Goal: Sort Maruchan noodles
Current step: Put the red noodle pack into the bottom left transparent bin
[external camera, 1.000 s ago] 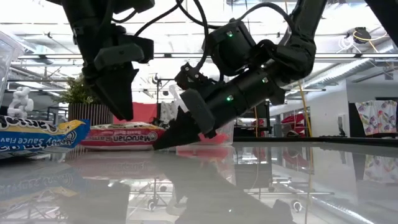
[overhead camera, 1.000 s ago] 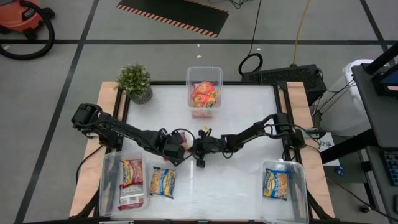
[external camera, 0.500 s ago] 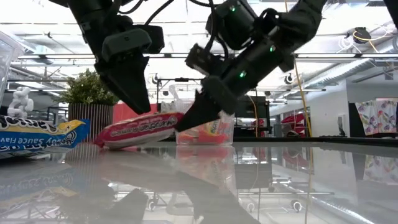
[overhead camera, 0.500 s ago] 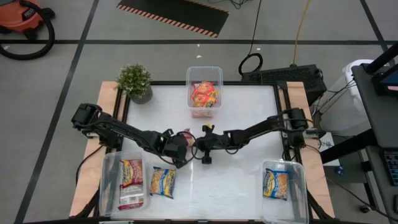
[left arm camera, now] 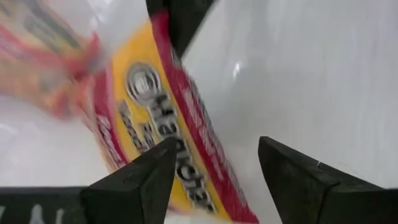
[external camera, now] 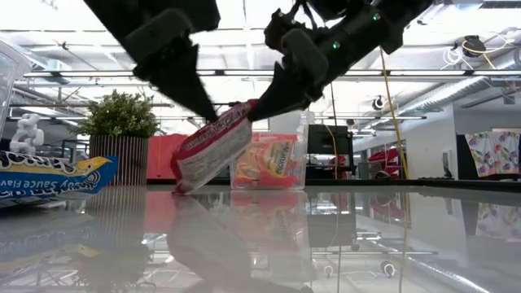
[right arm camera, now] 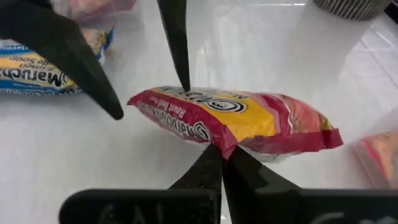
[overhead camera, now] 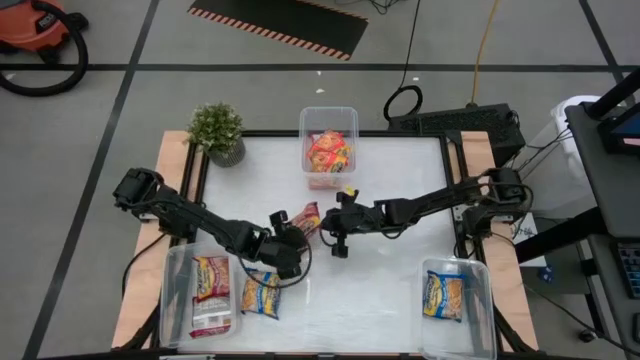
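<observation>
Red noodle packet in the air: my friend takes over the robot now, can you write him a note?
Right gripper: fingers shut on the red noodle packet, one end lifted, the other end touching the table.
Left gripper: fingers open, beside that packet, holding nothing.
Done: packets lie in the back bin, the front left bin and the front right bin.
Left: bin the held packet, then the yellow packet lying loose beside the front left bin.

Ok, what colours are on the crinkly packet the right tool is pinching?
Red with a yellow panel; the crinkly plastic noodle packet in the right tool shows best in the right wrist view.
</observation>
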`<state>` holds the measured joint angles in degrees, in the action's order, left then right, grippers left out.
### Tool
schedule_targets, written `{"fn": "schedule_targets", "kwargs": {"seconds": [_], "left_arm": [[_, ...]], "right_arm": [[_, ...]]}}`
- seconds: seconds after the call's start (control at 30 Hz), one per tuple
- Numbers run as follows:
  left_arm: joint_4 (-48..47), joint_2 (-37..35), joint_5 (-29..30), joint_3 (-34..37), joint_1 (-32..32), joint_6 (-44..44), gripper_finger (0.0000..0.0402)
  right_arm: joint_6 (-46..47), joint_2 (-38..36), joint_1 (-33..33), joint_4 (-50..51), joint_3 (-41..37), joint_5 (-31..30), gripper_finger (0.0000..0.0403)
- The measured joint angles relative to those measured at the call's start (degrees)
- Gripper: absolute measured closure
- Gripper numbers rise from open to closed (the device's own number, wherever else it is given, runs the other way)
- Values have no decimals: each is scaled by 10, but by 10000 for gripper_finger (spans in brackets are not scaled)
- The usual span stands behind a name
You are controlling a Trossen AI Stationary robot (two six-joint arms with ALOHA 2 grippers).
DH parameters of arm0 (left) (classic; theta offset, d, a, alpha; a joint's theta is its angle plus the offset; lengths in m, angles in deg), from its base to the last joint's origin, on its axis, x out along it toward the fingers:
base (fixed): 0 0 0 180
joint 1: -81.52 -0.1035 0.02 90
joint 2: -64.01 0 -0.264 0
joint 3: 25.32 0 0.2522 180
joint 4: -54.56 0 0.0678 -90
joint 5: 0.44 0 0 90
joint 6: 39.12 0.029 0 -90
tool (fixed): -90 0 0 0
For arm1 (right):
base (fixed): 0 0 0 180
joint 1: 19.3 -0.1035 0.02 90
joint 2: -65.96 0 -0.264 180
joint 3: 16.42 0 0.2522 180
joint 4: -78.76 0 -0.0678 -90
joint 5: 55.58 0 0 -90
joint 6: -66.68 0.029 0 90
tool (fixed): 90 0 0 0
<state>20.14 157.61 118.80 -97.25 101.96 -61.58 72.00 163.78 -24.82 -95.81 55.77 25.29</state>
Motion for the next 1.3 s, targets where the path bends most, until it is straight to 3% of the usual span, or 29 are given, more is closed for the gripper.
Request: {"fn": "schedule_targets", "kwargs": {"seconds": [0.27,0.5,0.63,0.9,1.03,1.3], "left_arm": [[46,0,133,0,28,32,166],[81,12,147,0,38,12,166],[106,37,191,0,31,-2,166],[103,91,220,0,10,-17,166],[101,116,261,1,0,-23,166],[95,120,283,1,-8,-19,169]], "right_arm": [[18,-32,3,5,-13,-1,403],[43,-37,17,2,-18,-1,403],[47,-37,23,-4,-18,-1,403],[56,-37,21,-3,-18,1,403],[56,-37,22,-4,-18,2,403],[56,-37,22,2,-18,20,403]]}}
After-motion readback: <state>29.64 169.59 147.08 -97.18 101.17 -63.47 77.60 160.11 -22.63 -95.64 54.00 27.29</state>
